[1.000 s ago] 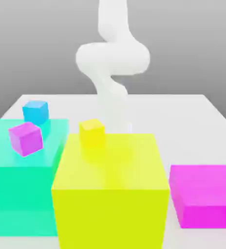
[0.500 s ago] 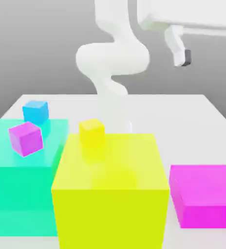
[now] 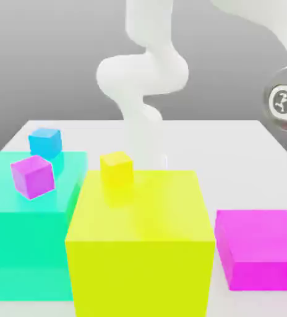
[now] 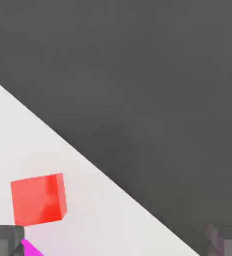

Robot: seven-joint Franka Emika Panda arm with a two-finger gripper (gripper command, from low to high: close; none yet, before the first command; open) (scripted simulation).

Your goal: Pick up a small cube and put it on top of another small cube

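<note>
The small red cube (image 4: 38, 199) is showing a smooth, faintly glossy face. The table (image 3: 232, 155) is looking matt white. The arm (image 3: 143, 74) is appearing smooth, like plastic.

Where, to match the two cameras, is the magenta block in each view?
Exterior view: the magenta block sits on the white table at the exterior view's right, beside the large yellow block.
Hand view: a magenta sliver of it beside the small red cube.
Shared landmark: the white table.

Small bright red cube (image 4: 38, 199) sat flat on the white table, upright, untouched, just off one of my fingertips (image 4: 5, 241), outside my jaws, which stood wide apart.
</note>
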